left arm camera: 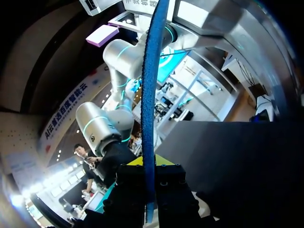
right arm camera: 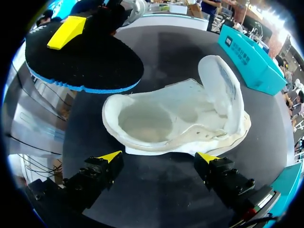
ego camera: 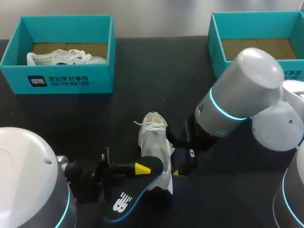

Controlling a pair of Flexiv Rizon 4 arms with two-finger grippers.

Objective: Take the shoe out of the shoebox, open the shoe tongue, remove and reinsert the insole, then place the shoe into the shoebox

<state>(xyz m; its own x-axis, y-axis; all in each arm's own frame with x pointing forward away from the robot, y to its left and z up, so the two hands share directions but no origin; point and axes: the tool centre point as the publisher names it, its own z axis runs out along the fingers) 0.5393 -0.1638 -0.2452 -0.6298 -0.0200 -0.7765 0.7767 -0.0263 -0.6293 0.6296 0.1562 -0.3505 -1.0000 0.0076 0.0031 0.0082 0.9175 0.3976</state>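
One teal shoebox beyond the loose shoe holds a second shoe; another shoebox stands apart. Above the black table, the left gripper clamps the insole beside the loose shoe; the right gripper gapes alongside.

2 teal open cardboard shoeboxes; 2 white lace-up sneakers (one boxed, one loose); 1 black blue-edged foam insole.

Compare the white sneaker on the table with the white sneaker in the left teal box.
The table sneaker points away from the robot; the boxed sneaker lies crosswise in its teal box. The table sneaker's black-and-blue insole is out, in the left gripper; the boxed sneaker's inside is hidden. Both are white, laced.
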